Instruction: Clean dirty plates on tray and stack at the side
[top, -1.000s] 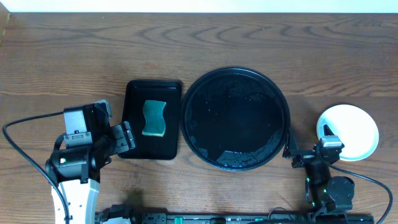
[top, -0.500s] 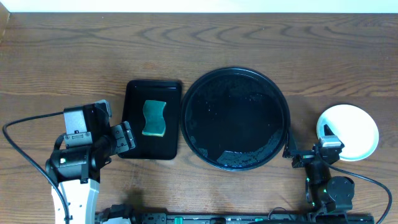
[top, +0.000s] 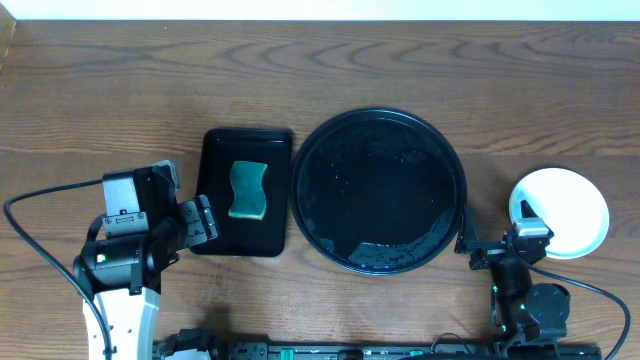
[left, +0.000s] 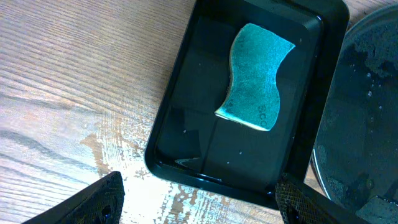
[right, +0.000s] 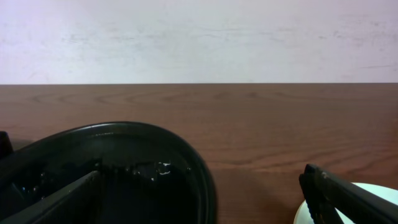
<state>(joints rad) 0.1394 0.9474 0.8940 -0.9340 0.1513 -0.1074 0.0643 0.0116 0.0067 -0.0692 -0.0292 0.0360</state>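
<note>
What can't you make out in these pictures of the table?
- Number of pale round plates stacked: overhead shows only the top one, its left edge under the right arm.
- Glossy round black tray: left wrist view cuts it at the right edge.
- Print on the teal sponge: too small, left wrist.

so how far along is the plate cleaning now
Looks not yet started. Done: nothing yet; the round tray holds no plates, and a pale plate sits to its right; any others beneath it are hidden. In hand: nothing, the left pincer and right pincer are open and empty, the sponge lying in the small tray. Left: the pale plate.
</note>
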